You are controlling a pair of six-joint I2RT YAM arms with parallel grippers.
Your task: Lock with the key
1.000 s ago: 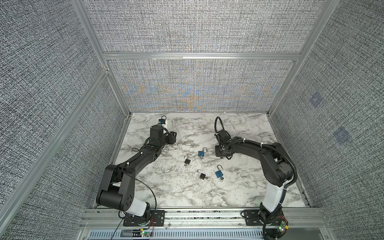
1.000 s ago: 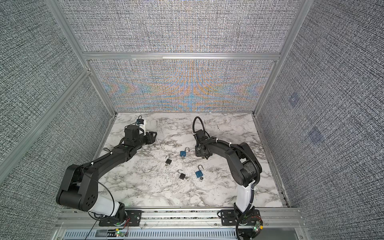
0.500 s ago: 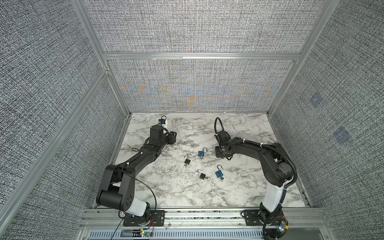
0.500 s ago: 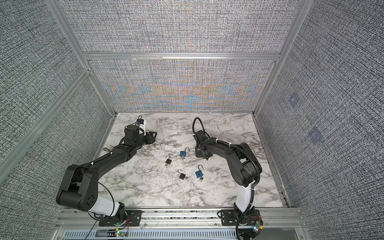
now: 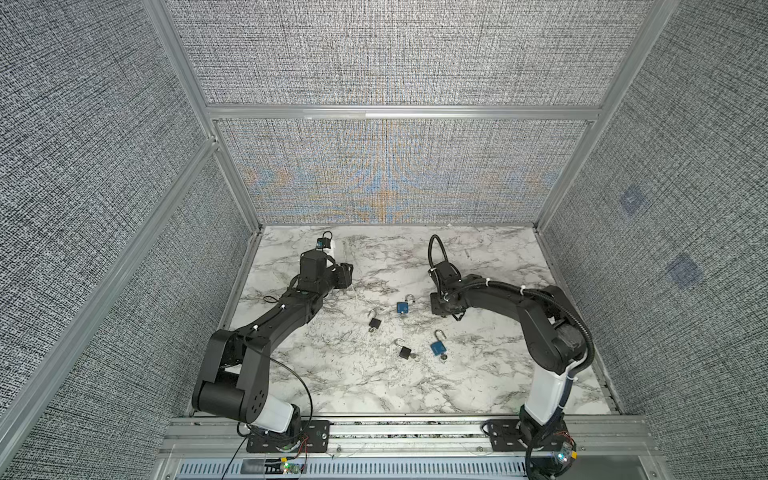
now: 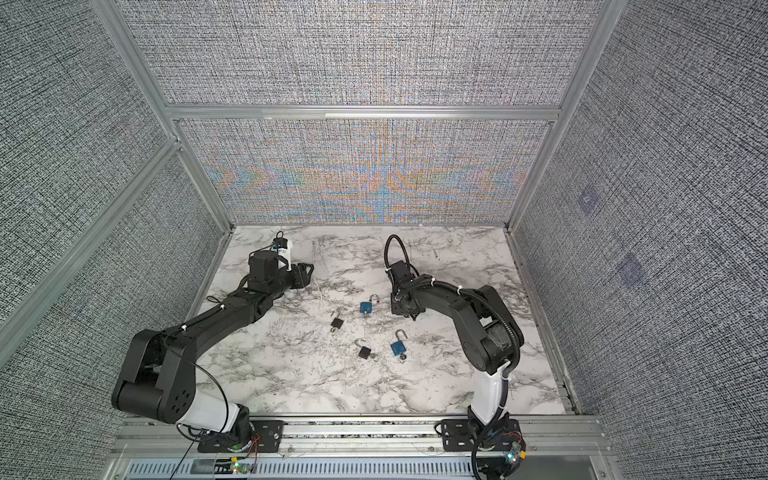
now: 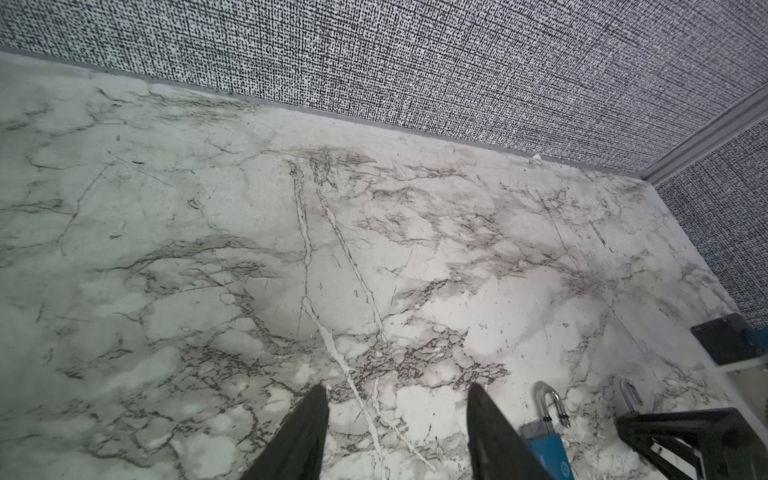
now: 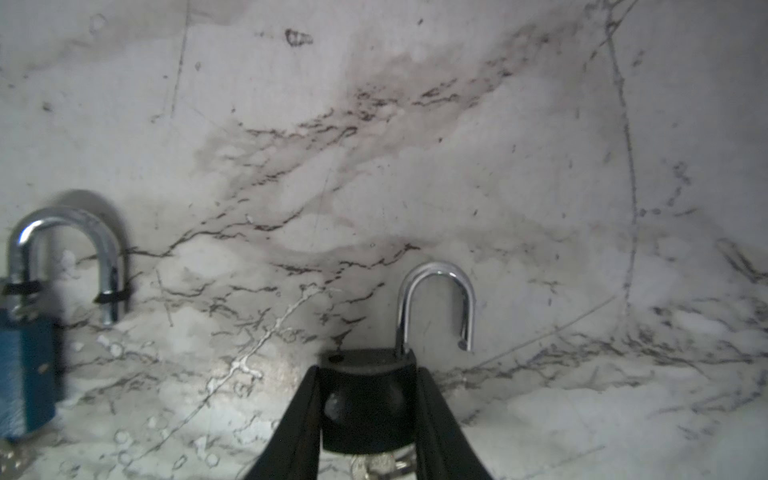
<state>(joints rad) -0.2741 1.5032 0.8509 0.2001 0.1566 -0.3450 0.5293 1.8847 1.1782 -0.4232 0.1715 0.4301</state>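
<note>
Count of padlocks: five. Four are seen lying flat on the marble table (image 5: 374, 386) in both top views, two blue and two black, each with its shackle apparently swung open.

- The far blue padlock (image 5: 404, 307) lies just beside the lowered right arm's wrist.
- The near blue padlock (image 5: 436, 347) lies closer to the front rail (image 5: 395, 430).
- The left black padlock (image 5: 375, 323) lies left of the far blue one.
- The near black padlock (image 5: 404, 351) lies just left of the near blue one.

The fifth padlock (image 8: 368, 399), black, is hidden beneath the right arm in the top views and is shown plainly only in the right wrist view. There its body is pinched by the right gripper (image 8: 367, 372), with one of the two fingers (image 8: 299, 419) pressed against each side. Its shackle (image 8: 436, 303) stands open, the free end clear of the body. One key (image 8: 376, 463) is counted with certainty: silver, partly seen under that body between the fingers. Small silver bits are noted at the bases of the near padlocks in the top views, too small to name.

Arms counted: two; grippers: two. The left gripper (image 7: 397, 386) is seen in its wrist view spread wide over bare marble, with nothing between its fingers. In the top views it is placed toward the far left of the table, well apart from every padlock.
</note>
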